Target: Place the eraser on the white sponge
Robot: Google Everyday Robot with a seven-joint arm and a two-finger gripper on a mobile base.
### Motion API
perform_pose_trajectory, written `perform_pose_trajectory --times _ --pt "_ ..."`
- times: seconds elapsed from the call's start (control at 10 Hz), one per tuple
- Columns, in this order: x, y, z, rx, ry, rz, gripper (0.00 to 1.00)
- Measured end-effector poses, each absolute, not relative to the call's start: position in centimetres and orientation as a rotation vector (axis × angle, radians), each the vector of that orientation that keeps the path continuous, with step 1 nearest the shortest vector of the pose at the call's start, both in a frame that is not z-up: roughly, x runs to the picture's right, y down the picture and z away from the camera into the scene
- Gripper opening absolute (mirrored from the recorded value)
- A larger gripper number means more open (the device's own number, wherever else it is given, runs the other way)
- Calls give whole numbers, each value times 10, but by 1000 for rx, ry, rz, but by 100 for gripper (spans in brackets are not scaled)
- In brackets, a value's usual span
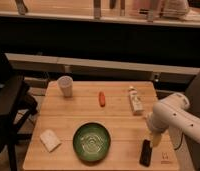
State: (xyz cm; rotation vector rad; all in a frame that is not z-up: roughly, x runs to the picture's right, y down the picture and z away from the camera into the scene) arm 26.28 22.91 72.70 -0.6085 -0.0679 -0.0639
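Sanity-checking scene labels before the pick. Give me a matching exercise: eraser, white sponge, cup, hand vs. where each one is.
Things
1. eraser
2. white sponge
3. cup
4. hand

Places
a. back-left of the table
b. open, low over the table's right side, close by the eraser's far end
c. front-left, left of the green bowl
d. front-right, right of the green bowl

Pairs: 1-d, 2-c, 3-a, 4-b
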Motion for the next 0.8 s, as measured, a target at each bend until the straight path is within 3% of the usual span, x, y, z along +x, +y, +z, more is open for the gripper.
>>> perform_pose_trajectory --times 0.8 --pt "256 261 740 -636 -118 -124 80"
